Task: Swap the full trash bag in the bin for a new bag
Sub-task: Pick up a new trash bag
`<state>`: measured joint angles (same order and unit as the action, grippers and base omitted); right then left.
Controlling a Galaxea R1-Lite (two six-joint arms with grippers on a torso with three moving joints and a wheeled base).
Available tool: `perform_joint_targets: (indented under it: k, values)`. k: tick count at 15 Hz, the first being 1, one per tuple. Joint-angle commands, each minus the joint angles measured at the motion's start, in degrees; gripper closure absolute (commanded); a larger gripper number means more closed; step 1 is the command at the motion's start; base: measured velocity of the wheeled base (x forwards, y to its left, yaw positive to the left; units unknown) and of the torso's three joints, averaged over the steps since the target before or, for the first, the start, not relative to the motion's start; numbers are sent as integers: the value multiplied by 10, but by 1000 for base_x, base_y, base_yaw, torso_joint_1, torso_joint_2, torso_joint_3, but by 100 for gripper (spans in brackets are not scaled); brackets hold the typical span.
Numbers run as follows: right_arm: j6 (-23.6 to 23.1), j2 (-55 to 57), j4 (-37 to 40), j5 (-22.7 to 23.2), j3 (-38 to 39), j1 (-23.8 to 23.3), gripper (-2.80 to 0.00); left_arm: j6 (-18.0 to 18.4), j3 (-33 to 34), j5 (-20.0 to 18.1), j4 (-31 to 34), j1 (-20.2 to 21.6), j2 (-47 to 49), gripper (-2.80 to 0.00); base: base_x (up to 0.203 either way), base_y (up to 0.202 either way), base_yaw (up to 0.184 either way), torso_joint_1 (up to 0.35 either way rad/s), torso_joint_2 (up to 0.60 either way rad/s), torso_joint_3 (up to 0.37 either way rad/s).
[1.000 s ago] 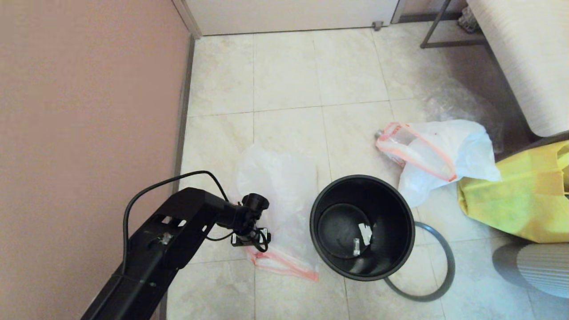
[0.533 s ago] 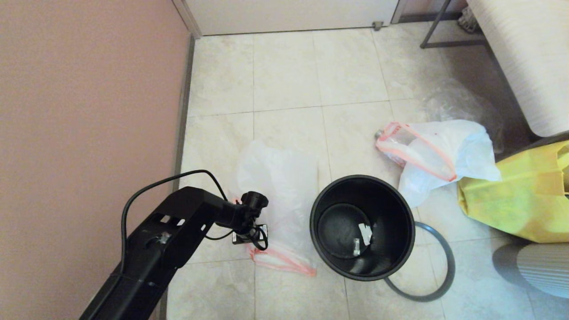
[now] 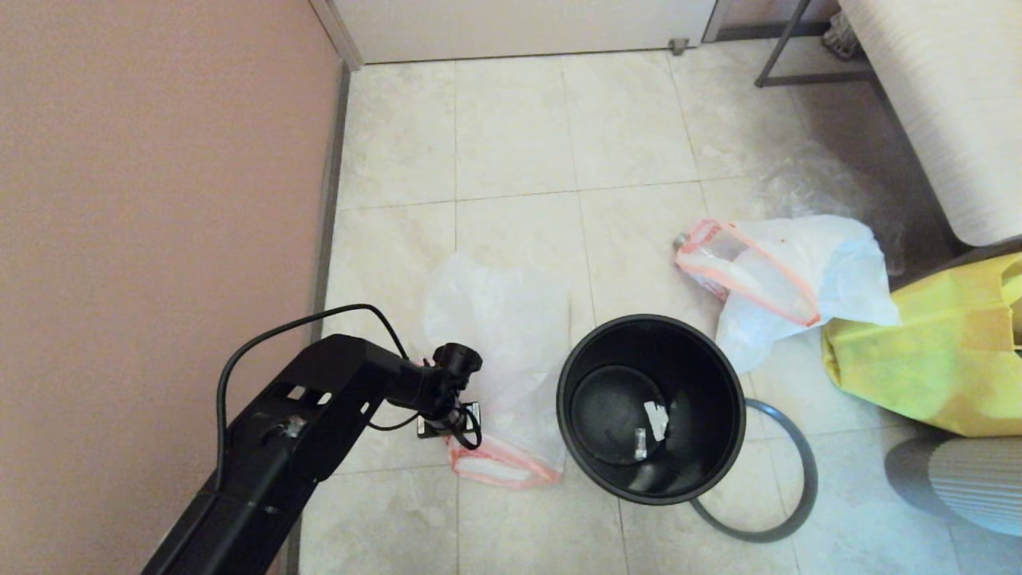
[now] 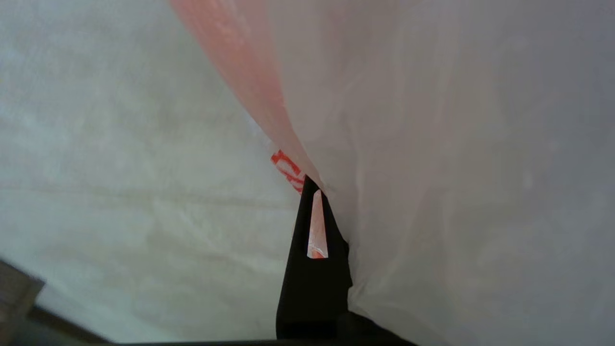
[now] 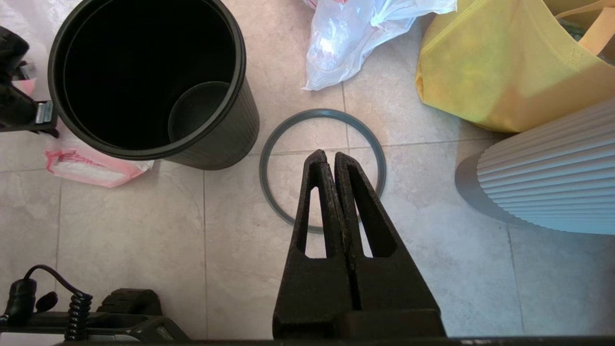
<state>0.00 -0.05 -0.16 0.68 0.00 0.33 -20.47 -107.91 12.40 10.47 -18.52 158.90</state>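
Observation:
The new bag lies flat on the tiles left of the bin, a black pail standing upright with only small scraps on its bottom. My left gripper is shut on the new bag's pink-orange hem; film drapes over one finger. The full trash bag lies behind the bin to the right. The grey hoop lies on the floor against the bin's right side. My right gripper hangs shut and empty above the hoop.
A pink wall runs close along the left arm. A yellow fabric bag and a white ribbed object crowd the right side. A crumpled clear bag and a metal frame leg sit farther back.
My left gripper has closed from open onto the new bag's hem. The hem has bunched up and drawn in toward the gripper. The right arm has not moved.

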Motion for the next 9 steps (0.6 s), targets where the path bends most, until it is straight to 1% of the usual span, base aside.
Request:
perform_joint_targets:
  k: [1, 4, 8, 9]
  values:
    - [0, 0, 0, 0, 0, 0, 0, -12, 27, 2, 1, -2, -31, 0, 0, 0, 0, 0, 0, 0]
    - [0, 0, 0, 0, 0, 0, 0, -28, 125, 2, -1, -19, -130, 0, 0, 0, 0, 0, 0, 0]
    - [0, 0, 0, 0, 0, 0, 0, -50, 285, 3, -6, -55, -329, 0, 0, 0, 0, 0, 0, 0]
    - [0, 0, 0, 0, 0, 0, 0, -53, 315, 4, -6, -65, -374, 0, 0, 0, 0, 0, 0, 0]
